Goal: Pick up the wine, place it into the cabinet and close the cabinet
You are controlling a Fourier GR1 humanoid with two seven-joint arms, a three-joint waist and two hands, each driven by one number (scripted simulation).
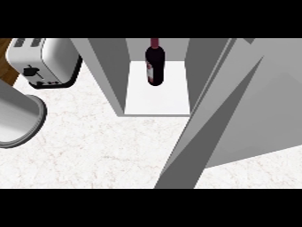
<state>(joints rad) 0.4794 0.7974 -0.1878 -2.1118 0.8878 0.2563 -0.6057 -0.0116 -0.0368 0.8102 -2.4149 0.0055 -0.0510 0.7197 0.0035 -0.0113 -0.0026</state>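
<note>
Wine stands inside the open cabinet at upper centre of the frame, a dark bottle with a red neck and a pale label. Being glass, it is likely heavy, smooth and breakable, best held around the body. The cabinet door stands open, lower right. Neither hand is in view, only a forearm at left, so I cannot tell their state.
</note>
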